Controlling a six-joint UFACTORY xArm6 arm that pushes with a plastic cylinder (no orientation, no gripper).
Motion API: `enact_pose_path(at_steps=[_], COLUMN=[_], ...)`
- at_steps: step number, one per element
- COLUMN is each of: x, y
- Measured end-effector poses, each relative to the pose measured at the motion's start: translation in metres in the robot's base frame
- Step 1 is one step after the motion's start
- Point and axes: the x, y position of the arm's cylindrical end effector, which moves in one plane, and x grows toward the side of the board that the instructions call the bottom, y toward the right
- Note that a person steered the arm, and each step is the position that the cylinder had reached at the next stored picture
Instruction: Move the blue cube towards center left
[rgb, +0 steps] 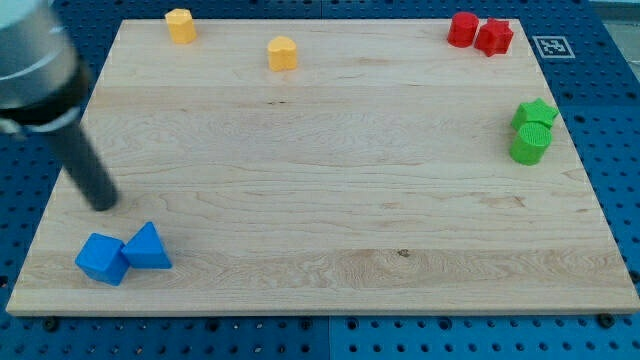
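- My tip (103, 203) rests on the pale wooden surface (330, 200), just above the blue cube (102, 259); I carry no claw (only a rod).
- The cube sits bottom left, touching a blue triangular block (148, 248).
- A blue pegboard (615, 120) surrounds the surface.

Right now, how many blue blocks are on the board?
2, both at the view's bottom left, touching: the blue cube and, to its right, a blue triangular block. My tip sits just above them. None seem hidden.
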Motion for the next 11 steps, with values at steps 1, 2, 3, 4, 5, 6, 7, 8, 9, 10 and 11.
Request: enact_pose_path(at_steps=[1, 2, 3, 4, 5, 6, 7, 8, 9, 10, 11], x=[0.04, 0.053, 0.104, 0.106, 0.094, 0.092, 0.087, 0.075, 0.077, 0.09, 0.08], y=[-0.041, -0.041, -0.029, -0.015, 0.01, 0.048, 0.079, 0.071, 0.047, 0.042, 0.041])
